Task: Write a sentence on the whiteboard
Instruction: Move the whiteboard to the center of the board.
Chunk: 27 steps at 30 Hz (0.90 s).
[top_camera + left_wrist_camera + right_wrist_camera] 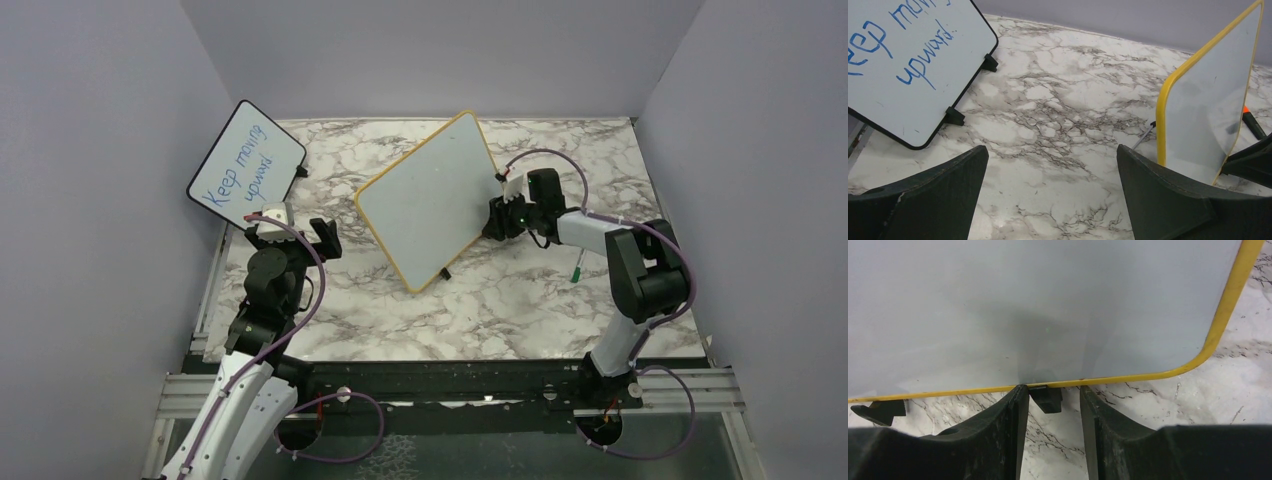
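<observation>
Between lilac walls point(430, 50) on marbled table point(500, 300), left fingers point(938, 200) gape wide; right fingers point(993, 440) narrowly straddle whiteboard point(1023, 305) foot point(1045, 399).

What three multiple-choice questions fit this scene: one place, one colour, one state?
1. Where is the right gripper?
A. at the whiteboard's lower edge
B. folded back at its base
C. raised high in the air
2. What colour is the writing on the black-framed board?
A. green
B. red
C. blue
3. How is the left gripper?
A. shut on a marker
B. open, empty
C. shut on a board
Answers: 1 A, it straddles a black foot under the whiteboard's edge; 2 C, blue letters show in the top view; 3 B, its jaws stand wide apart with nothing between them.
</observation>
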Each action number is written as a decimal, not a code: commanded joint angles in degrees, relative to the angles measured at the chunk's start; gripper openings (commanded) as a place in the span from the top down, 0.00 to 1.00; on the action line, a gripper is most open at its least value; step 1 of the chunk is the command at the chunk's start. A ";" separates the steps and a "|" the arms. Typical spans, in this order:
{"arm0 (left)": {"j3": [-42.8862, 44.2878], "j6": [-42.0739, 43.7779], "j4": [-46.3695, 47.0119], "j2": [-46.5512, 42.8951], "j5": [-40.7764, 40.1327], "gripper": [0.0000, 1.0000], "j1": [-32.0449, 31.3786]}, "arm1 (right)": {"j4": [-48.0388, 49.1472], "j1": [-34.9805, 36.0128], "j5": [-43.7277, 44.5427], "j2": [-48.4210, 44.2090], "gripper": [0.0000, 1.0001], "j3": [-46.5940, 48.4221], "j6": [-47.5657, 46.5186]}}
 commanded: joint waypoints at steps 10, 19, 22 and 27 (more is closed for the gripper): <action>-0.76 -0.28 1.96 -1.51 -1.55 0.01 0.00 | -0.69 1.15 3.16 -0.45 0.85 0.12 1.37; -0.80 -0.47 1.70 -2.36 -2.21 0.01 -0.74 | 1.60 2.69 7.84 -9.04 0.98 -9.07 5.45; -0.97 -0.64 1.76 -2.98 -2.49 0.01 -0.84 | 2.06 3.58 9.35 -12.68 0.99 -12.31 6.13; -1.24 -0.83 1.87 -3.54 -2.77 0.01 -1.10 | 0.70 5.16 12.26 -18.23 1.00 -16.82 9.42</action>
